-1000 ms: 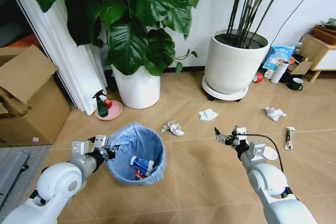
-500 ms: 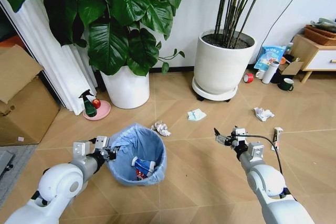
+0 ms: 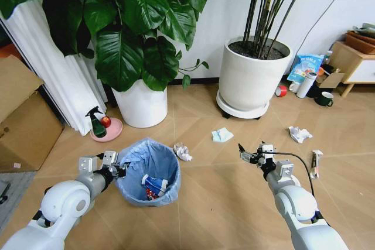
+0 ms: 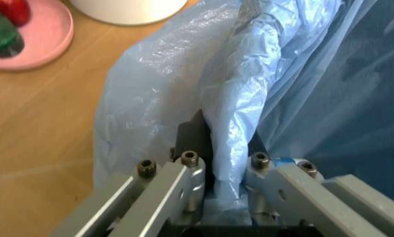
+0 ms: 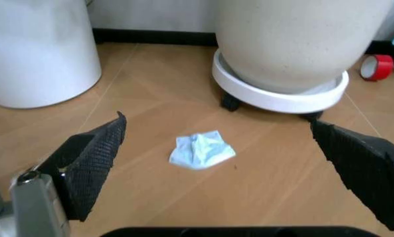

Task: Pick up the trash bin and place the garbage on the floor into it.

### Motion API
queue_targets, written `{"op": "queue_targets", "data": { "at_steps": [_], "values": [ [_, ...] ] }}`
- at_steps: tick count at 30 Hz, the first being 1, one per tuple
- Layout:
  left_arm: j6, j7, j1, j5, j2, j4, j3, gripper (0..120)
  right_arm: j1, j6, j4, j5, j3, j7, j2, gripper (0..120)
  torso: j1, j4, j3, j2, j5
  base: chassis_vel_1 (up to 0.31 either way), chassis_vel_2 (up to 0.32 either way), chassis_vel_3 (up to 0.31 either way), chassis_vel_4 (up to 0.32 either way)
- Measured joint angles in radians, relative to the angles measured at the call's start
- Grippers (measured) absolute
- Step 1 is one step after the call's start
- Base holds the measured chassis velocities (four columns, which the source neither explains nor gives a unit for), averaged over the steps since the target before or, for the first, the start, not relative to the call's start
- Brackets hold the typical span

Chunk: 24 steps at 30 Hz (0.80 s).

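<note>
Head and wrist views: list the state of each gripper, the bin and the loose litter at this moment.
left gripper: shut on the trash bin's rim.
right gripper: open, empty, above the floor.
trash bin: upright, bag-lined, wrappers inside.
light-blue wrapper: on floor, in line with right gripper.
crumpled paper: on floor beside bin.

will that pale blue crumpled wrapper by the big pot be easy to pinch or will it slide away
The pale blue crumpled wrapper looks light and floppy, so it would probably squash. On the smooth tan wooden floor it may skid. The open right pincer faces it.
</note>
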Motion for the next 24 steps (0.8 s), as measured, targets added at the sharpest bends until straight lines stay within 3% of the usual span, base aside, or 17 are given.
{"op": "queue_targets", "data": {
  "at_steps": [2, 5, 7, 19, 24],
  "values": [
    [0.0, 0.001, 0.001, 0.0, -0.001, 0.0, 0.001, 2, 0.0, 0.001, 0.0, -0.002, -0.002, 0.0, 0.001, 100, 0.0, -0.0004, 0.0, 0.0, -0.0017, -0.221, 0.203, 0.218, -0.212],
    [-0.001, 0.002, 0.003, 0.003, -0.002, 0.0, 0.001, 2, 0.0, 0.001, -0.001, -0.003, -0.007, -0.001, 0.002, 100, 0.0, 0.0, 0.0, 0.0, 0.0003, -0.198, 0.204, 0.179, -0.217],
    [-0.001, 0.004, 0.006, 0.005, -0.004, 0.0, 0.001, 2, 0.001, 0.001, -0.002, -0.004, -0.011, -0.001, 0.002, 100, 0.0, 0.0, 0.0, 0.0, -0.0012, -0.184, 0.197, 0.178, -0.194],
    [-0.002, 0.027, 0.008, 0.015, -0.002, 0.02, -0.017, 2, 0.002, 0.004, -0.008, -0.011, -0.032, -0.024, -0.011, 100, 0.0, -0.0002, 0.0, 0.0, -0.0011, -0.159, 0.161, 0.147, -0.157],
    [-0.004, 0.086, 0.005, 0.026, 0.021, 0.054, -0.054, 2, 0.019, 0.017, -0.028, 0.023, -0.062, -0.181, -0.118, 100, 0.0, -0.0001, 0.0, 0.0, -0.0006, -0.011, 0.015, 0.015, -0.007]
  ]
}}
